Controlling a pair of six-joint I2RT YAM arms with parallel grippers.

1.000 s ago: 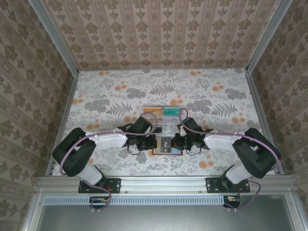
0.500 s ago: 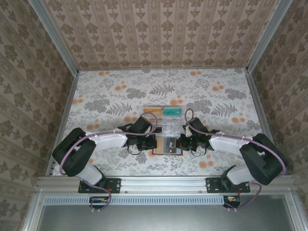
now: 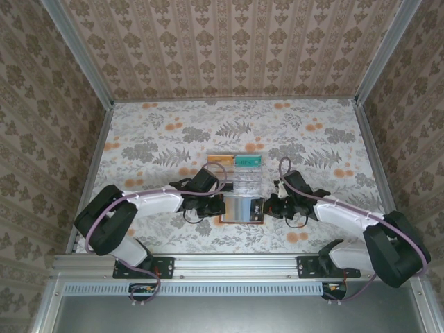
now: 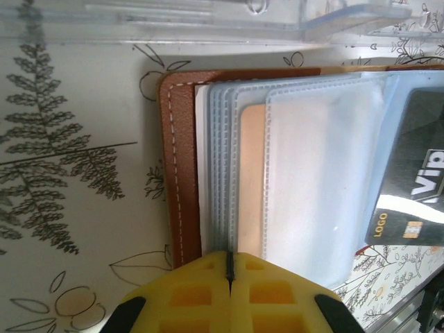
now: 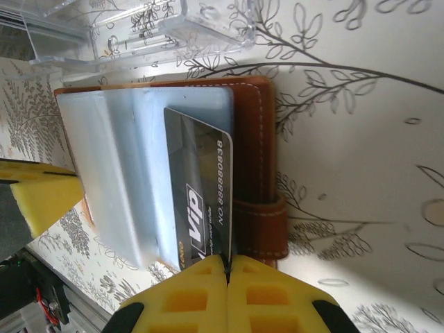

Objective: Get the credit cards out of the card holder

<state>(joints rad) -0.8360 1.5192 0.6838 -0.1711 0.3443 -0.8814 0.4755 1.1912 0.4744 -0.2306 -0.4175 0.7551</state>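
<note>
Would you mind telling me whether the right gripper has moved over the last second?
Yes: the right gripper has slid rightward across the card holder, drawing the black card along.

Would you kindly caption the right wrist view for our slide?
Right gripper shut on black card protruding from open card holder.

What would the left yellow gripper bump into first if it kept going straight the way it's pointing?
The card holder. The left gripper, shut, sits right at the edge of its grey-blue pockets, so it would likely push into those first. The clear tray lies beyond.
</note>
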